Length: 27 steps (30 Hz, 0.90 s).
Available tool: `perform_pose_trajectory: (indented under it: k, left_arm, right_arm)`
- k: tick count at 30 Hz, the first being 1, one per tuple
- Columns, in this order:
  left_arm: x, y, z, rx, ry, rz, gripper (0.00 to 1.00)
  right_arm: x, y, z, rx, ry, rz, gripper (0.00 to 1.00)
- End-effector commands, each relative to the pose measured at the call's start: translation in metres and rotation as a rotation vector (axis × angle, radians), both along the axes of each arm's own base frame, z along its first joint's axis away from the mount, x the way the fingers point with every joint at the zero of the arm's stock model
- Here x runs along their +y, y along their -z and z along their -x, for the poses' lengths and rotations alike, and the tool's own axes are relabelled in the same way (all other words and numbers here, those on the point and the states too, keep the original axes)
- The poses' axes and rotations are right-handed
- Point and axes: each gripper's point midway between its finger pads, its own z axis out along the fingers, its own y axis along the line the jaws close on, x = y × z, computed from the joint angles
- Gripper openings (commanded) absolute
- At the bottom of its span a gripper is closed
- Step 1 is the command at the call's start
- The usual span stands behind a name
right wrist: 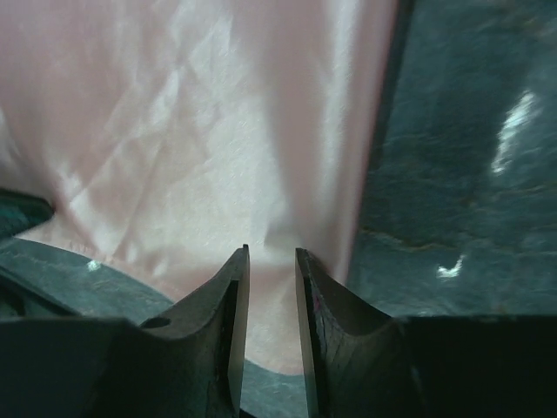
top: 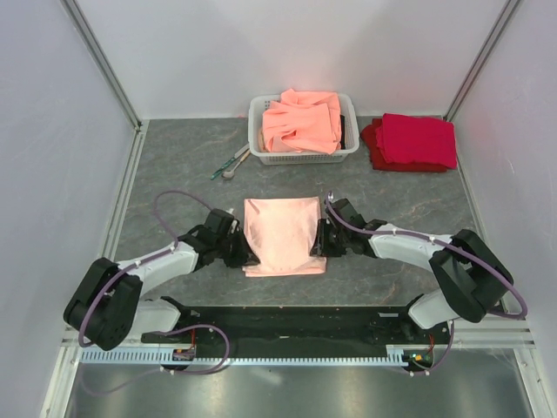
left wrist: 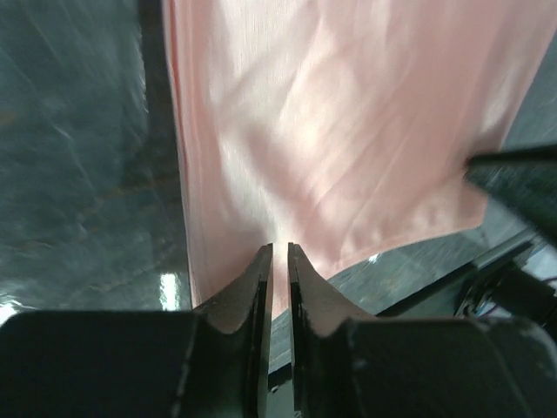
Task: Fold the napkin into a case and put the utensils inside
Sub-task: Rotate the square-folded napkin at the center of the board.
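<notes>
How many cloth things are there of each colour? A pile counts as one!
Pale pink napkin: 1
Orange-salmon heap, in the basket: 1
Deep red stack: 1
Total: 3

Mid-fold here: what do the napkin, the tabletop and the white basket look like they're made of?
Napkin: thin woven cloth with a slight sheen, going by the soft creases in the wrist views.
Tabletop: hard, dark grey, marbled and glossy, with light glints; stone or a stone-look laminate, can't tell which.
Basket: probably moulded white plastic, given its slotted walls.
</notes>
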Motion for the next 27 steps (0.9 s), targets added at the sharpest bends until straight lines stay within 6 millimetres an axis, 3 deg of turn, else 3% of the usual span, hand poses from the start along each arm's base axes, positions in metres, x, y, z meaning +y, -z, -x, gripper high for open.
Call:
perform_pose_trajectory:
  k: [1, 5, 6, 8, 9, 10, 12, 14, 16, 17, 18, 20, 21, 23, 24, 26, 27]
  left_arm:
    - [-0.028, 0.014, 0.027, 0.036, 0.059, 0.038, 0.18]
    - [-0.059, 0.018, 0.048, 0.061, 0.134, 0.042, 0.18]
    - [-0.065, 0.018, 0.053, 0.074, 0.142, 0.046, 0.19]
    - [-0.092, 0.003, 0.058, 0.043, 0.204, 0.091, 0.19]
    - [-0.102, -0.003, 0.061, 0.032, 0.228, 0.102, 0.21]
    - [-0.116, -0.017, 0.062, 0.004, 0.264, 0.124, 0.21]
    - [-0.115, -0.027, 0.061, -0.007, 0.257, 0.114, 0.24]
    - [-0.109, -0.048, 0.048, -0.089, 0.222, 0.112, 0.26]
    - [-0.093, -0.054, 0.036, -0.125, 0.189, 0.072, 0.28]
    - [-0.086, -0.058, 0.031, -0.139, 0.174, 0.061, 0.28]
    - [-0.074, -0.064, 0.021, -0.161, 0.143, 0.052, 0.28]
    - [-0.063, -0.064, 0.013, -0.179, 0.116, 0.046, 0.28]
    - [-0.054, -0.061, 0.004, -0.183, 0.098, 0.03, 0.27]
    - [-0.049, -0.053, -0.001, -0.162, 0.105, 0.017, 0.25]
    - [-0.045, -0.042, -0.006, -0.138, 0.105, -0.01, 0.22]
    - [-0.045, -0.032, -0.008, -0.117, 0.117, -0.028, 0.2]
    - [-0.045, -0.028, -0.008, -0.11, 0.123, -0.036, 0.18]
  right_arm:
    - [-0.017, -0.006, -0.038, -0.152, -0.008, 0.109, 0.35]
    - [-0.027, -0.011, -0.087, -0.249, -0.014, 0.299, 0.35]
    - [-0.019, -0.02, -0.107, -0.276, -0.01, 0.317, 0.35]
    - [-0.018, -0.016, -0.119, -0.268, -0.045, 0.384, 0.35]
    - [-0.008, -0.039, -0.139, -0.315, -0.03, 0.37, 0.35]
    - [-0.004, -0.046, -0.144, -0.323, -0.036, 0.37, 0.35]
    - [-0.003, -0.066, -0.151, -0.328, -0.009, 0.378, 0.37]
    - [-0.003, -0.08, -0.142, -0.3, 0.018, 0.341, 0.41]
    - [0.007, -0.074, -0.116, -0.221, -0.018, 0.244, 0.43]
    - [0.014, -0.083, -0.108, -0.214, 0.001, 0.166, 0.43]
    - [0.01, -0.064, -0.086, -0.148, -0.009, 0.141, 0.43]
    - [0.02, -0.076, -0.07, -0.148, 0.005, 0.009, 0.42]
    - [0.012, -0.058, -0.054, -0.109, 0.009, 0.013, 0.4]
    - [0.012, -0.062, -0.048, -0.131, 0.021, -0.043, 0.34]
    - [0.006, -0.05, -0.039, -0.109, 0.03, -0.035, 0.29]
    - [0.002, -0.045, -0.037, -0.118, 0.035, -0.026, 0.18]
    - [-0.004, -0.038, -0.034, -0.118, 0.034, -0.004, 0.17]
